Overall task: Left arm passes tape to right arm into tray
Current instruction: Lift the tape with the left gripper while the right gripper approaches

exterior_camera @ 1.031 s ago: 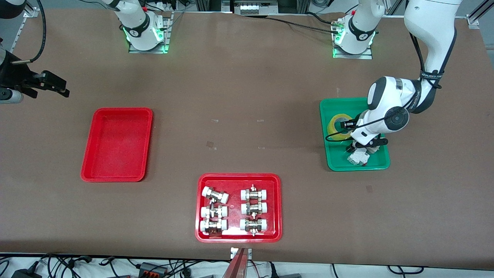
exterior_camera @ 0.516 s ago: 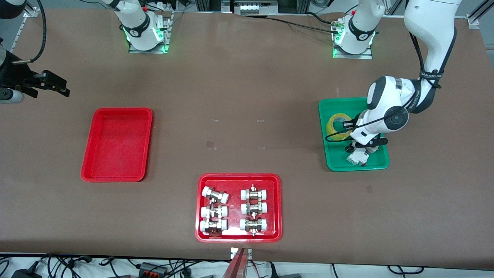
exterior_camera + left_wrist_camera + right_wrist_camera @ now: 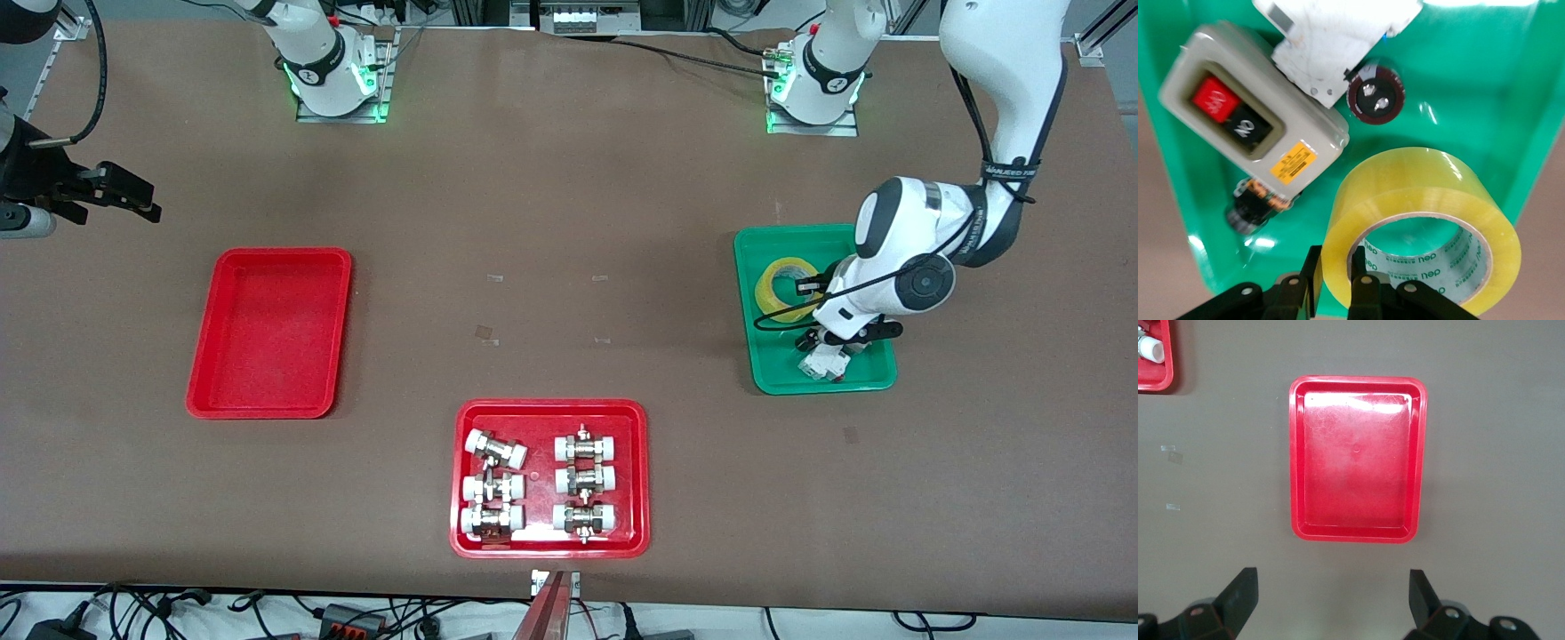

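The tape (image 3: 775, 283), a yellowish translucent roll, is tilted in the green tray (image 3: 782, 382) at the left arm's end of the table. My left gripper (image 3: 805, 289) is shut on it. In the left wrist view one finger is inside the ring and the other outside, pinching the tape (image 3: 1425, 200) by its wall at the left gripper (image 3: 1337, 273). The plain red tray (image 3: 267, 333) lies empty toward the right arm's end. My right gripper (image 3: 133, 200) hangs open over bare table beside that tray (image 3: 1358, 460), with nothing between the fingers of the right gripper (image 3: 1331, 587).
The green tray (image 3: 1471, 80) also holds a grey switch box (image 3: 1251, 120) with red and black buttons, a dark round cap (image 3: 1375, 101) and a white part (image 3: 1338, 40). A wider red tray (image 3: 549, 544) with several white-capped metal fittings sits nearest the front camera.
The left gripper's fingers closed on the tape's wall, and the left arm shifted slightly with the roll. The right arm has not moved.
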You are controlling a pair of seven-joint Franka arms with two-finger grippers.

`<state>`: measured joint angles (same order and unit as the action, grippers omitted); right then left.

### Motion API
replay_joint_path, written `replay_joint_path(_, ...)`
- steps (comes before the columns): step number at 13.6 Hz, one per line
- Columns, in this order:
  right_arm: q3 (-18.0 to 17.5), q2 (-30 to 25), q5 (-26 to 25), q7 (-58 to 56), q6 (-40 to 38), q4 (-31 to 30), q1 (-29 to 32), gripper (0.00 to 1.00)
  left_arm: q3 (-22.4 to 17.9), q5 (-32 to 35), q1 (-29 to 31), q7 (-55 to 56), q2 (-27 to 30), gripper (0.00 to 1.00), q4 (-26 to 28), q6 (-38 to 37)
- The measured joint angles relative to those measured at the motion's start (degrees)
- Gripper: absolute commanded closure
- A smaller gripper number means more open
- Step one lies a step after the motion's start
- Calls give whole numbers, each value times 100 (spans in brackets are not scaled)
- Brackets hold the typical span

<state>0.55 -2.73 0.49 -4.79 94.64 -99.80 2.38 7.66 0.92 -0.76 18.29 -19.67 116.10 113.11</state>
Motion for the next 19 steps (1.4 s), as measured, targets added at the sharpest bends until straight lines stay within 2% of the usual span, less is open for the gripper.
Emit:
replay_joint_path(3,2,0,0,2,-23,0,0,0,157,-1,-12,24,274,99,-805,-1130)
replay_joint_path(8,1,-3,3,3,-186,23,-4,0,521,-11,-38,276,492,99,-2854,-3367)
replay_joint_path(10,-16,13,5,-5,-208,54,-38,0,835,-35,-65,285,508,99,-3602,-3844)
replay_joint_path(12,-43,143,6,-3,-222,58,-161,0,1205,-150,-179,307,457,99,-3893,-3948)
replay_joint_path(14,-58,397,18,-1,-209,73,-299,0,1439,-583,-326,385,272,99,-3925,-3728)
replay_joint_path(18,-74,1045,200,-15,-178,151,-528,0,1502,-1073,-626,429,-213,99,-3946,-2858)
replay_joint_path(19,-76,1160,394,-20,-175,212,-557,0,1502,-1279,-738,509,-343,99,-3949,-2550)
